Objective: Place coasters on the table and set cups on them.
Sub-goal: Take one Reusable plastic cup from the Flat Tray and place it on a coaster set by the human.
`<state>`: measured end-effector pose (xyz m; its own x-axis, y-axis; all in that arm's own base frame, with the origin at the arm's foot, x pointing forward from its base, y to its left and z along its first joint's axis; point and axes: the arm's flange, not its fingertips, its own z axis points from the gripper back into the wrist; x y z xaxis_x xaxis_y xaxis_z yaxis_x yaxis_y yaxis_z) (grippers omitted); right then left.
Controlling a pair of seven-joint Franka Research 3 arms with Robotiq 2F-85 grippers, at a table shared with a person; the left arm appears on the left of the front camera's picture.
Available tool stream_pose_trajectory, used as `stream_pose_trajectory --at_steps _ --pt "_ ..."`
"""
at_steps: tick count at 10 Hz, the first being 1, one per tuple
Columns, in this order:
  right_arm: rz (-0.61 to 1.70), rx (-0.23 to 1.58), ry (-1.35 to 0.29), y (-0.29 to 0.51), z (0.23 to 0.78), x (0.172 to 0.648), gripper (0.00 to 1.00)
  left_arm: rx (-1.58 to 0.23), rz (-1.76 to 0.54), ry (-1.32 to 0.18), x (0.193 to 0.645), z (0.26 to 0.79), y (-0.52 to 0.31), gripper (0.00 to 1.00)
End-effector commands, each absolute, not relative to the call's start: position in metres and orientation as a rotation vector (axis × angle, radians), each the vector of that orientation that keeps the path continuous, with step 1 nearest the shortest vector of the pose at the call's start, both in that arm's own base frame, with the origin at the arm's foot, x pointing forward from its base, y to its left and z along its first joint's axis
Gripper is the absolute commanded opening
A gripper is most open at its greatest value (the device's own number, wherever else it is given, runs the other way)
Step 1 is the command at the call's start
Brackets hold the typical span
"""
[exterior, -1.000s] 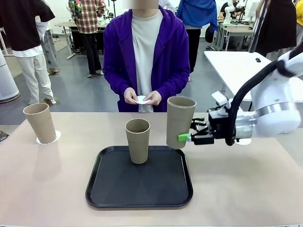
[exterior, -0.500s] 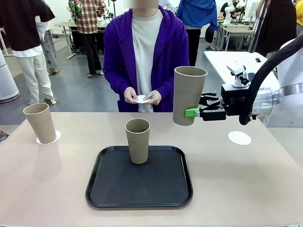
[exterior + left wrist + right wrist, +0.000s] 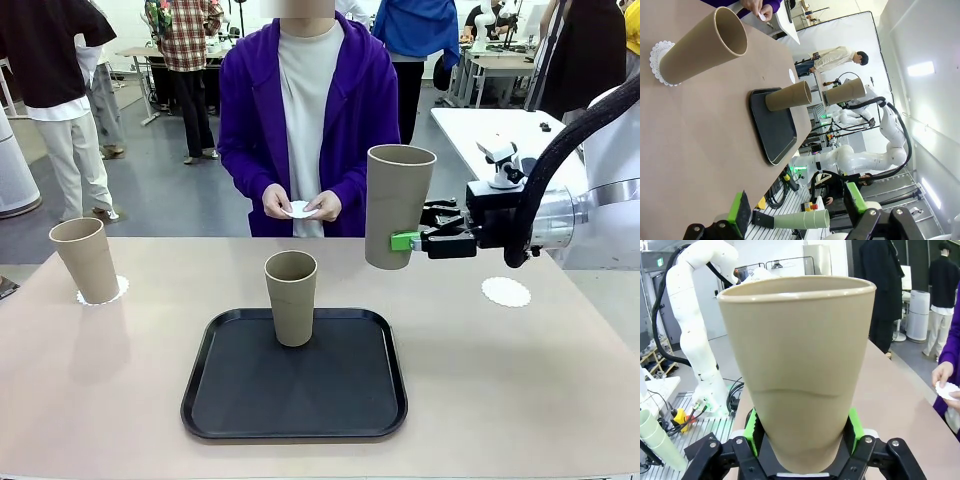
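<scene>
My right gripper (image 3: pixel 402 241) is shut on the lower part of a khaki cup (image 3: pixel 398 205), holding it upright in the air to the right of the tray; up close the cup (image 3: pixel 800 370) stands between the green pads. A second cup (image 3: pixel 291 297) stands on the black tray (image 3: pixel 295 400). A third cup (image 3: pixel 85 260) rests on a white coaster (image 3: pixel 104 293) at the table's far left. Another coaster (image 3: pixel 505 291) lies bare on the beige table (image 3: pixel 520 400) at the right. The person's hands hold one more coaster (image 3: pixel 299 211). My left gripper (image 3: pixel 797 207) is open and holds nothing.
The person stands at the far edge of the table, opposite the tray. A white table (image 3: pixel 500 135) stands behind at the right. Other people move in the background. In the left wrist view the cup on its coaster (image 3: pixel 702 47) lies ahead.
My right gripper has lifted its cup up from beside the tray and carried it a little to the right. Over the last half second it has barely moved.
</scene>
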<state>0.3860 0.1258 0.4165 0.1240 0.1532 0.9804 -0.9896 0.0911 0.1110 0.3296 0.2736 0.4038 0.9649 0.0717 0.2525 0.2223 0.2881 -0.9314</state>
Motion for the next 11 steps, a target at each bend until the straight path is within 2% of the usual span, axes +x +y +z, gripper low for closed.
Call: stream_pose_trajectory --at_steps 1,5,9,11 --pt "1.149 1.076 -1.048 0.116 0.416 0.394 0.80 -1.286 -0.099 -0.274 0.329 0.406 0.275 1.00" --pt "1.141 1.035 -1.093 0.024 0.428 0.447 0.80 -1.286 -0.099 -0.274 0.329 0.406 0.275 1.00" --pt "0.972 0.933 -1.165 -0.076 0.423 0.492 0.80 -1.286 -0.099 -0.274 0.329 0.406 0.275 1.00" --pt "0.889 0.818 -1.192 -0.116 0.421 0.500 0.80 -1.286 -0.099 -0.274 0.329 0.406 0.275 1.00"
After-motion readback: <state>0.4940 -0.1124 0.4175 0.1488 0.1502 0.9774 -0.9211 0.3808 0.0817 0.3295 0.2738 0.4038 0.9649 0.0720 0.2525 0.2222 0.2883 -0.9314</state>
